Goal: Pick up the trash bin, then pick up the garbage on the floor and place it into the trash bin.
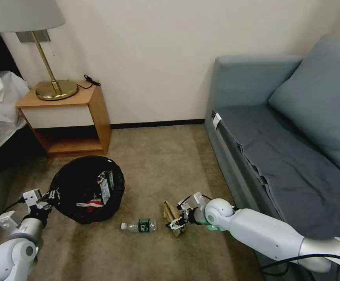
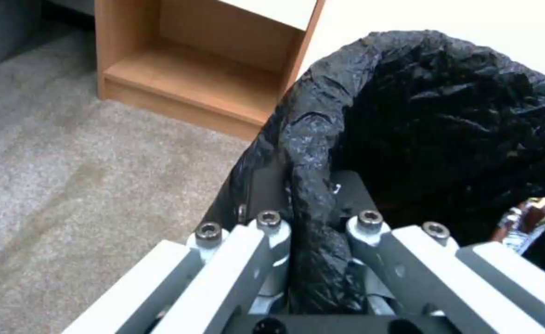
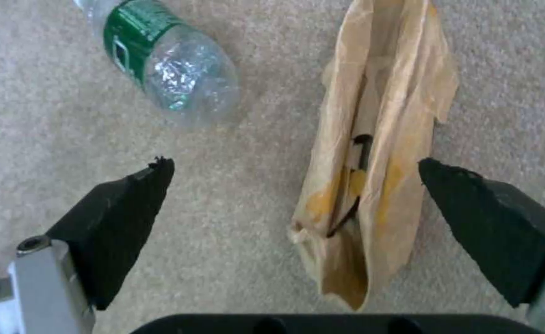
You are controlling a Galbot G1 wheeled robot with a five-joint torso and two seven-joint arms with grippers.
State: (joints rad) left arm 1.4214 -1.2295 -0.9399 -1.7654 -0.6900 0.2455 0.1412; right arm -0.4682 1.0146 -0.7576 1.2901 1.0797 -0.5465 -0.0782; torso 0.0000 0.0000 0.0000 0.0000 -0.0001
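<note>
Trash bin [image 1: 86,187] liner: crinkled, glossy black plastic; bottle [image 1: 139,225]: clear, creased plastic, green label; folded piece [image 3: 372,153]: matt tan paper; carpet [image 1: 158,164]: rough beige pile; nightstand [image 1: 66,117]: smooth wood.

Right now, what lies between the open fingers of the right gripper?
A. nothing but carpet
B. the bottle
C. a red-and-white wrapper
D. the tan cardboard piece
D: in the right wrist view the cardboard piece lies on the carpet between the spread fingers of the right gripper, while the bottle lies outside them.
</note>
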